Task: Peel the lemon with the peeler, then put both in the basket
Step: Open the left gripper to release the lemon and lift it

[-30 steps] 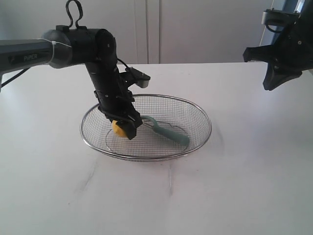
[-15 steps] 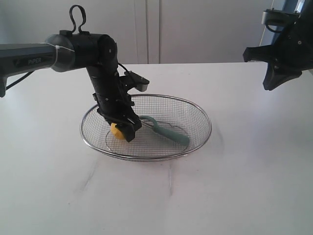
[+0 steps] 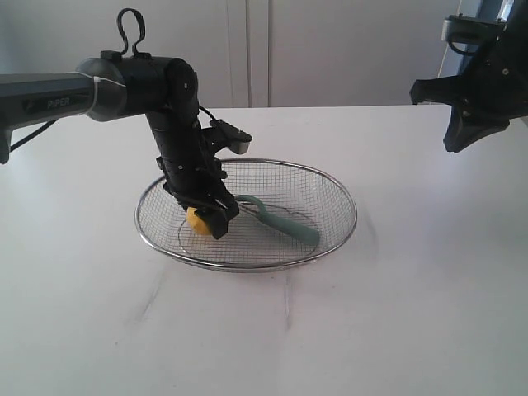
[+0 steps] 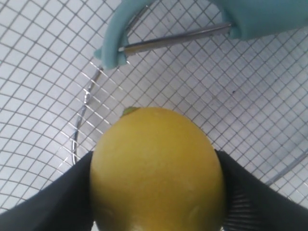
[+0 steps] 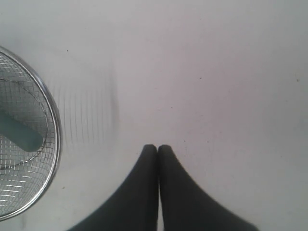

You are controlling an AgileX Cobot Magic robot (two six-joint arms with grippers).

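Note:
The silver wire-mesh basket (image 3: 346, 198) stands mid-table. Inside it, my left gripper (image 3: 208, 218) points down and is shut on the yellow lemon (image 3: 195, 220), holding it low over the mesh at the basket's left side. In the left wrist view the lemon (image 4: 156, 168) fills the gap of the gripper (image 4: 155, 159), a black finger touching each side. The teal peeler (image 3: 285, 223) lies on the basket floor just right of the lemon, its blade (image 4: 173, 41) close beyond the fruit. My right gripper (image 3: 462, 140) hangs shut and empty at the far right, fingers together (image 5: 157, 147) above bare table.
The basket's rim (image 5: 55, 130) and the peeler's handle end (image 5: 19, 132) show at one side of the right wrist view. White table surrounds the basket. White cabinet doors stand behind the table.
My left gripper has sunk a little lower into the basket with the lemon, then held still. The right arm has not moved.

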